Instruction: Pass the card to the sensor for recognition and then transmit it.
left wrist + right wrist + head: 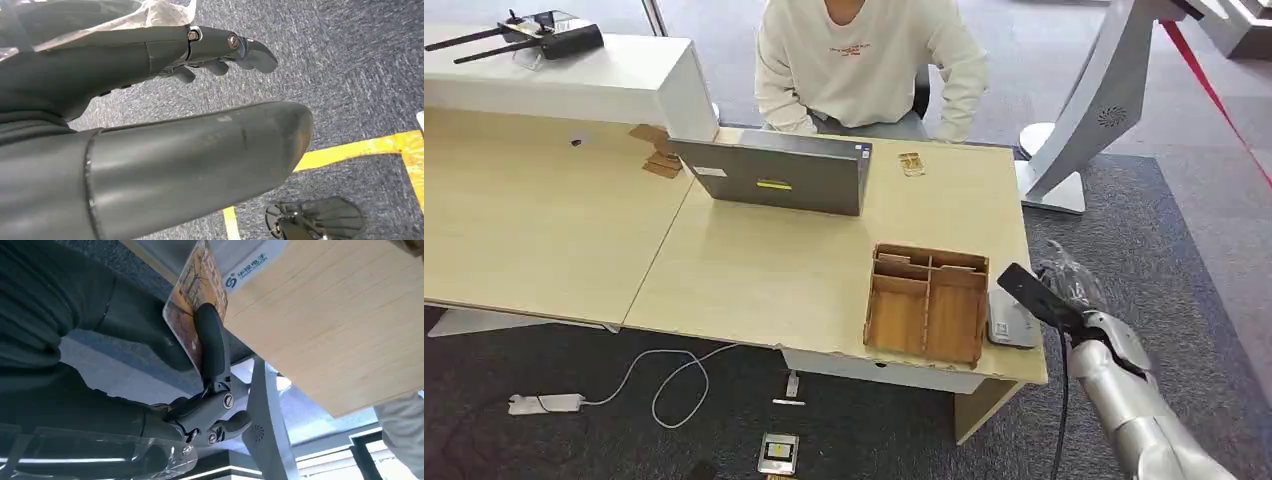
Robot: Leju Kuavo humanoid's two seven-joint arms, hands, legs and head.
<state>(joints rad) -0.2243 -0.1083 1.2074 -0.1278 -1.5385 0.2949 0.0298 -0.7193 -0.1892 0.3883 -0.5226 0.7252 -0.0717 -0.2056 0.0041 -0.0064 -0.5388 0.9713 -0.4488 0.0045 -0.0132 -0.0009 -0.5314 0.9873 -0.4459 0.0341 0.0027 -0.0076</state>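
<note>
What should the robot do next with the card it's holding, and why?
Probably lower the card flat onto the grey card reader at the desk's corner. The right hand pinches the card just above and beside the reader, so a small move down and inward should let it scan.

The right hand (210,390) covers part of the card (192,310), its print too blurred to read

Laptop (776,172) open on desk (754,270), person (864,60) in white top seated behind it. Wooden organizer (927,302) near desk's right end. Router (554,38) on white counter (614,85). Power strip (544,403) and cable (669,380) on carpet.
</note>
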